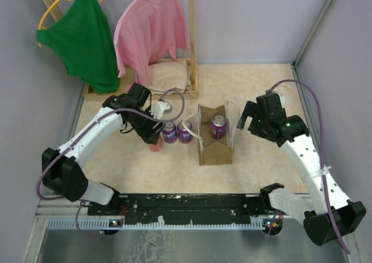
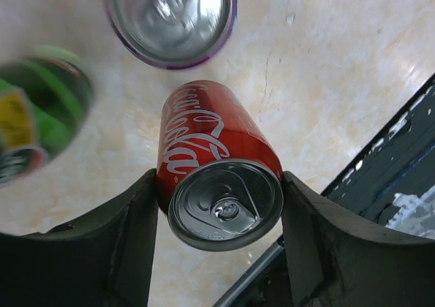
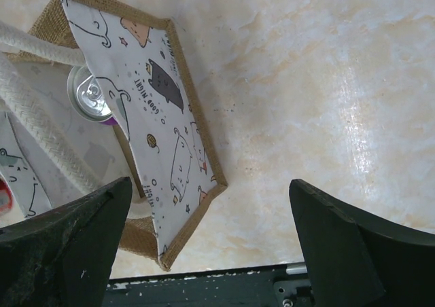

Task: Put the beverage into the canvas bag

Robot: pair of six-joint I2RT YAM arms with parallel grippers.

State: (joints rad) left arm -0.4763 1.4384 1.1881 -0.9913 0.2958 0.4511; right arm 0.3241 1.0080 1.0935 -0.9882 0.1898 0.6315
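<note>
The tan canvas bag stands upright at mid-table with a purple can inside it. My left gripper is shut on a red Coca-Cola can, left of the bag; its fingers press both sides of the can's top. Two purple cans stand between it and the bag. A green can shows blurred at the left of the left wrist view. My right gripper is open and empty beside the bag's right side; the bag's cat-print outer side and rope handle show in its view.
A wooden rack at the back left holds a green shirt and a pink shirt, with a folded beige cloth pile at its base. A black rail runs along the near edge. Walls close in both sides.
</note>
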